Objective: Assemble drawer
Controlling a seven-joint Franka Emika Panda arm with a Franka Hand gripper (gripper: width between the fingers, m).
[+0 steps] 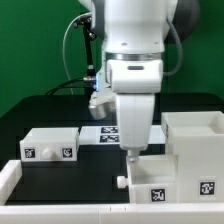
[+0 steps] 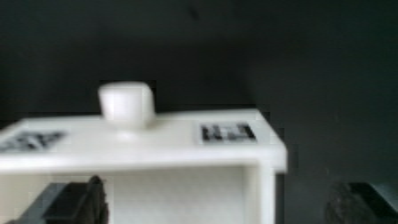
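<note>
A small white tray (image 1: pixel 148 176) with a round knob (image 1: pixel 122 182) sits against the exterior view's left side of the large open-topped white casing (image 1: pixel 195 145). My gripper (image 1: pixel 131 152) hangs straight down right over this tray. In the wrist view the tray (image 2: pixel 151 160) shows its knob (image 2: pixel 125 103) and two tags. My gripper (image 2: pixel 217 198) is open, its dark fingers (image 2: pixel 71 200) wide apart at either side of the tray's near corner, gripping nothing. A second small white tray (image 1: pixel 50 145) lies apart at the exterior view's left.
The marker board (image 1: pixel 103 133) lies flat behind my gripper, partly hidden by it. A white rail (image 1: pixel 60 205) runs along the table's front edge. The table top is black, with a green backdrop behind.
</note>
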